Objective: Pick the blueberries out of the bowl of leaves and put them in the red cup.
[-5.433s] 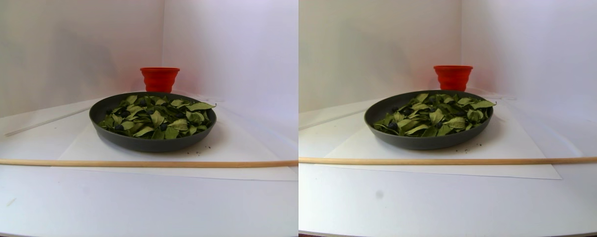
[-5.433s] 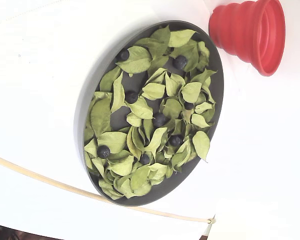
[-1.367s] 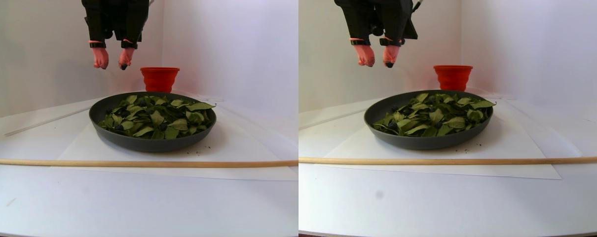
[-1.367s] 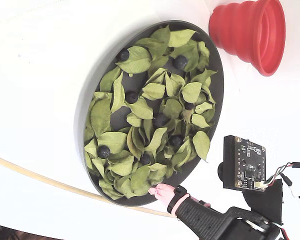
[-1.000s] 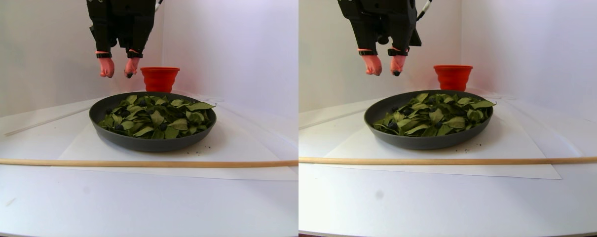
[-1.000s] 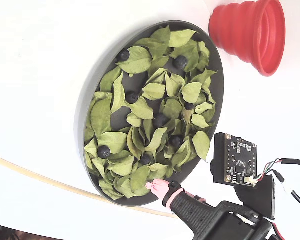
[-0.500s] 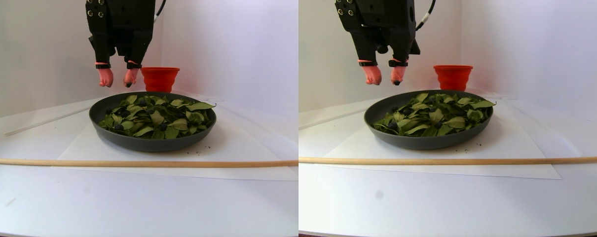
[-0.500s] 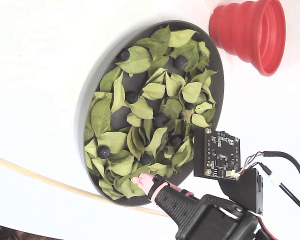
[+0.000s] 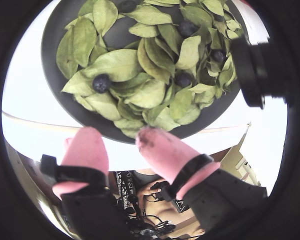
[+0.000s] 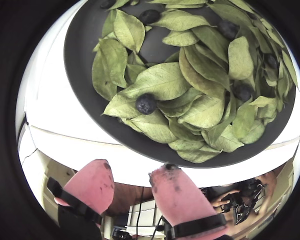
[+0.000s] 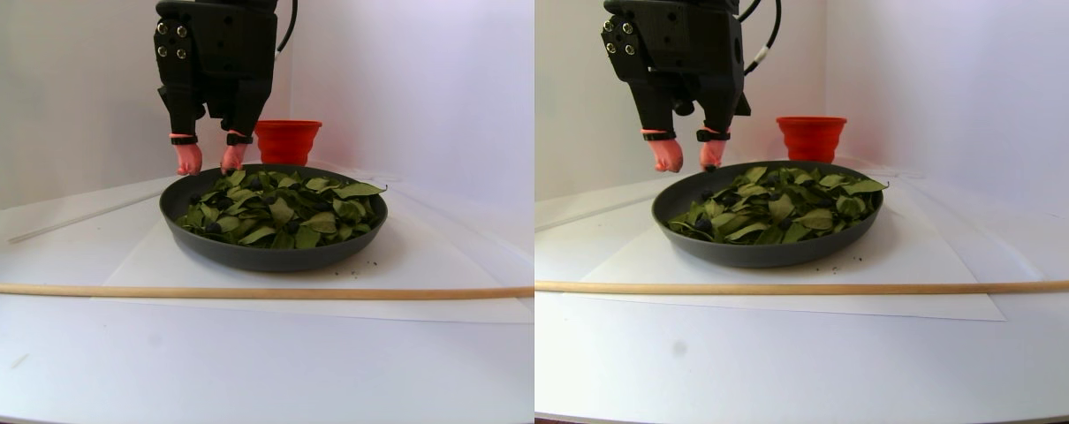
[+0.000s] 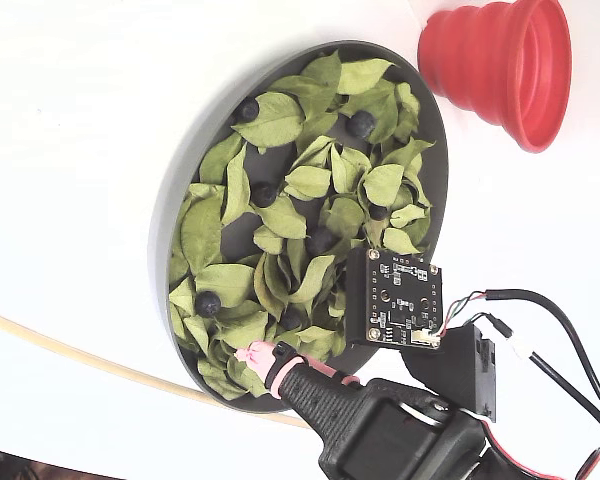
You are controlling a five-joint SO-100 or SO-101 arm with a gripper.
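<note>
Two pink-tipped fingers (image 9: 87, 150) of the gripper (image 11: 208, 160) pointed down at a slant over the rim of the bowl (image 11: 269, 254), spread apart with nothing between them. In a wrist view the tips hung over the bowl's edge, just short of the leaves (image 10: 190, 80), with one of the blueberries (image 10: 146, 103) lying exposed a little way ahead of them. In the fixed view the black arm body reached in from the bottom right, a bare circuit board (image 12: 397, 297) riding above the leaves. Compared with half a second before, the gripper had dropped lower, its tips now level with the bowl's rim and further over the leaves. Beyond the bowl stood the red cup (image 12: 500, 65), well apart from the gripper.
</note>
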